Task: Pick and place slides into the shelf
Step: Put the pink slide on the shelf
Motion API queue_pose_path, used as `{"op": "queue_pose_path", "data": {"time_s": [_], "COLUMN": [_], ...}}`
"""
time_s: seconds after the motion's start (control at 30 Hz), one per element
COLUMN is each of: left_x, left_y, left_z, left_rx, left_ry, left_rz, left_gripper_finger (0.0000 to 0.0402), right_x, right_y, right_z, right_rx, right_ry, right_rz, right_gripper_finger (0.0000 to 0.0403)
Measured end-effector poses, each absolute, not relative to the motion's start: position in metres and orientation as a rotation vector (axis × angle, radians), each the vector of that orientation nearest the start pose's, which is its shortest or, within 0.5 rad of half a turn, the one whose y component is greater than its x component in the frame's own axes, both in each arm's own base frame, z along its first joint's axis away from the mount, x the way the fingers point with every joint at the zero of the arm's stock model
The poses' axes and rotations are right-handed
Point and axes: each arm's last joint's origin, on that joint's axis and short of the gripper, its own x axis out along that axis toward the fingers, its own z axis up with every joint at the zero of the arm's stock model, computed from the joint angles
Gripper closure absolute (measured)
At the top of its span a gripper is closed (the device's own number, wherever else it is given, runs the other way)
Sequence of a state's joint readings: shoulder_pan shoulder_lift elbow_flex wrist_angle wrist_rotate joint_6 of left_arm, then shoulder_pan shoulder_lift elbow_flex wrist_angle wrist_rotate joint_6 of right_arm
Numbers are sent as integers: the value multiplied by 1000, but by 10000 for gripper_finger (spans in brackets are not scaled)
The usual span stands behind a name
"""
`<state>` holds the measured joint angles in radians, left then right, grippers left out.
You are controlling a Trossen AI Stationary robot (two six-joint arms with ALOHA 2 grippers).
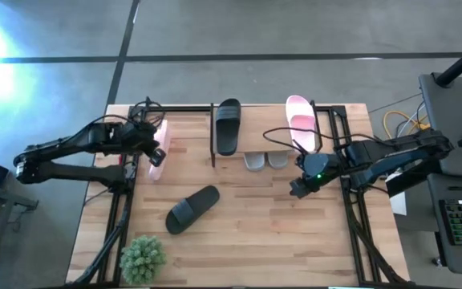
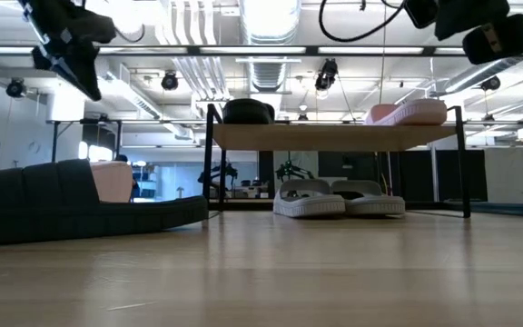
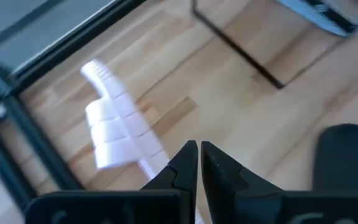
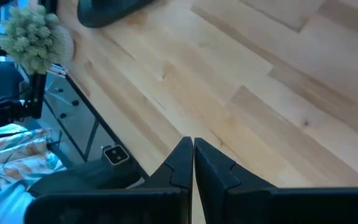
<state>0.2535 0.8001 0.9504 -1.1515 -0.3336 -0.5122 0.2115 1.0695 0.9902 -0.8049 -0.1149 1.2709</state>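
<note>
- on the shelf point(image 1: 255, 120), one black slide point(image 1: 228, 124) and one pink slide point(image 1: 301, 120) are lying on the top plank, and the grey pair point(image 2: 339, 197) is sitting on the lower tier.
- on the table point(image 1: 279, 233), the second black slide point(image 1: 192, 208) is lying loose near the plant point(image 1: 143, 258), and the second pink slide point(image 1: 159, 149) is lying on its side at the left edge.
- the left gripper point(image 3: 199, 163) is hanging just above this pink slide with the jaws pressed together and holding nothing.
- the right gripper point(image 4: 192, 160) is waiting over bare wood beside the shelf, jaws also together and empty.
- i am judging that the picking of the pink slide is starting; the next move is asking the left jaws to spread and come down around the strap or the edge.
</note>
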Motion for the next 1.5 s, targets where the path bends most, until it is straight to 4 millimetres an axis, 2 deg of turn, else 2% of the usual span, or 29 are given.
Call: {"op": "queue_pose_path", "data": {"time_s": [0.27,0.4,0.67,0.77,0.9,1.13,1.27,1.37,1.5], "left_x": [96,83,59,58,60,64,70,72,77], "left_y": [39,36,28,29,30,32,36,38,39], "left_z": [297,287,246,235,234,228,237,234,226], "left_rx": [-544,-708,-1037,-1044,-1048,-1055,-1157,-1134,-1208], "left_ry": [743,631,472,430,352,340,149,118,134], "left_rz": [913,1024,1141,1167,1173,1228,1272,1360,1400], "left_gripper_finger": [395,390,325,297,263,215,208,214,229], "right_x": [198,198,198,198,197,197,197,196,196], "right_y": [45,45,44,44,44,44,43,43,43], "right_z": [303,302,302,302,301,300,300,300,300], "right_rx": [1097,1092,1061,1058,1057,1052,1050,1041,1031], "right_ry": [929,926,924,920,927,929,926,916,920], "right_rz": [-309,-316,-312,-319,-324,-341,-345,-361,-362], "right_gripper_finger": [394,394,394,394,394,394,394,394,394]}}
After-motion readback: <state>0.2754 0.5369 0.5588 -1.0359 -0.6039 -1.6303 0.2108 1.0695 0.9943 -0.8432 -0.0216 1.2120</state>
